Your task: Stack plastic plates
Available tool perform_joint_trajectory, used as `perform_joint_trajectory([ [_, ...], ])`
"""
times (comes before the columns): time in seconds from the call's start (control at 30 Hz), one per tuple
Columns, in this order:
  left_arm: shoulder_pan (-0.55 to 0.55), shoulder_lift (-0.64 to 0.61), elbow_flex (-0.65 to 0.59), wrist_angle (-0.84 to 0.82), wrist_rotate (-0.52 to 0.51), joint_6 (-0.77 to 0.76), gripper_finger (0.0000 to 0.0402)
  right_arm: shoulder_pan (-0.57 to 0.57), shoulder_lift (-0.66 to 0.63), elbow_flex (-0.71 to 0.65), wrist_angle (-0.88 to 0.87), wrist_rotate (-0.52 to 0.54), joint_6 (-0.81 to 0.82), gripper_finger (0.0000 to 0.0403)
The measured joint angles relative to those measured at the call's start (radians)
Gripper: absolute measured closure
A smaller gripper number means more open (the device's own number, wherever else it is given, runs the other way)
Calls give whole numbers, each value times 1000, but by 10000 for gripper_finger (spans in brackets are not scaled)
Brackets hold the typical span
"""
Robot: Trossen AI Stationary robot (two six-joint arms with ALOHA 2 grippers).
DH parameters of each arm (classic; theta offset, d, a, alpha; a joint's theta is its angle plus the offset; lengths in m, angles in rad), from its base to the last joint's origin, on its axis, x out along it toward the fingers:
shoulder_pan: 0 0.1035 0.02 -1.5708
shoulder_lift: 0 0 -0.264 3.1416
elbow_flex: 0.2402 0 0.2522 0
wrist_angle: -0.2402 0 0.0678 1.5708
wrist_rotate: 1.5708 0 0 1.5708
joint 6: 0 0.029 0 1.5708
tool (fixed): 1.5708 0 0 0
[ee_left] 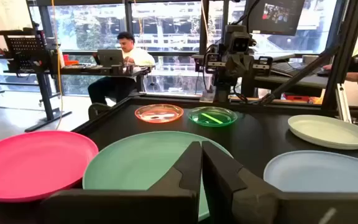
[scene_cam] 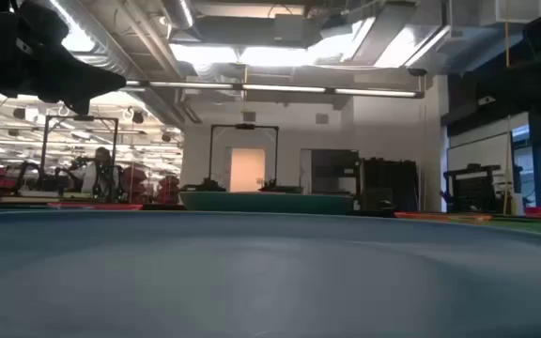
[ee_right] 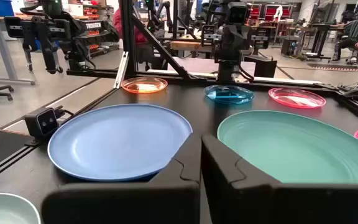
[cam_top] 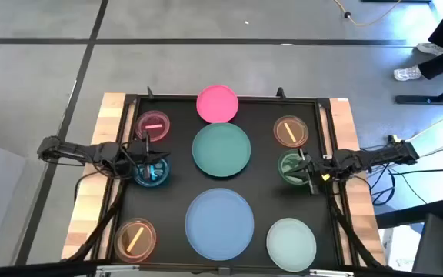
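Observation:
Nine round plates lie flat on the black table top. The large ones are pink [cam_top: 218, 103], teal [cam_top: 221, 148], light blue [cam_top: 220, 221] and pale mint [cam_top: 291, 241]. The small translucent ones are pink [cam_top: 153, 125], orange [cam_top: 291, 131], green [cam_top: 291, 169], blue [cam_top: 154, 174] and a second orange [cam_top: 135, 237]. My left gripper [cam_top: 149, 156] [ee_left: 201, 163] is shut, level, over the small blue plate [ee_right: 229, 94], pointing at the teal plate [ee_left: 148, 163]. My right gripper [cam_top: 308, 166] [ee_right: 201, 163] is shut, at the green plate's [ee_left: 213, 116] right edge, also pointing at the teal plate [ee_right: 291, 146].
The black top has a raised rim [cam_top: 221, 98] with wooden strips on the left [cam_top: 98, 169] and right [cam_top: 352, 177]. In the low view the light blue plate [scene_cam: 270, 272] fills the foreground. People sit at desks in the room beyond the table [ee_left: 126, 56].

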Motion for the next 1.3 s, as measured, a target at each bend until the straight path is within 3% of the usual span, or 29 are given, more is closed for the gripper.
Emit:
perform_joint_trajectory([
  [0.73, 0, 0, 0, 0, 0, 0, 395, 0, 0, 0, 0, 0, 0, 398],
  [0.93, 0, 0, 0, 1, -26, 243, 395, 0, 0, 0, 0, 0, 0, 398],
  [1.2, 0, 0, 0, 2, -30, 271, 395, 0, 0, 0, 3, 0, 2, 398],
  [1.3, 0, 0, 0, 58, -90, 259, 395, 0, 0, -1, 6, -30, 185, 398],
])
